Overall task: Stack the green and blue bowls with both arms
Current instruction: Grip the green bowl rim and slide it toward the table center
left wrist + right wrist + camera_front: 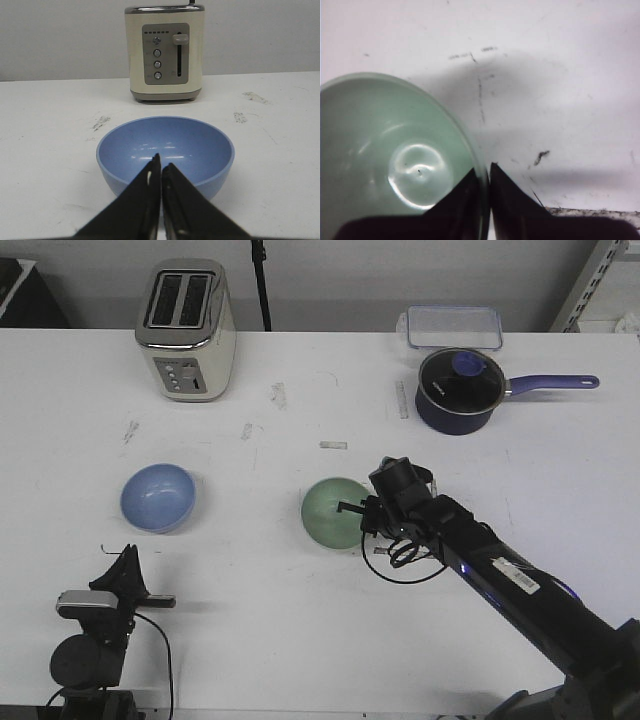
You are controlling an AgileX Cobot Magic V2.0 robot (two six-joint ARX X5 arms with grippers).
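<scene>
Gripping the green bowl (385, 160) rim at three o'clock, your right pincer (485, 175) must lift toward the blue bowl (157, 497); left pincer (160, 165) rests closed, empty.

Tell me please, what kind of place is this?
Probably a robot test bench set up like a kitchen: a white table carries a toaster, a saucepan and two bowls, without real kitchen fittings.
</scene>
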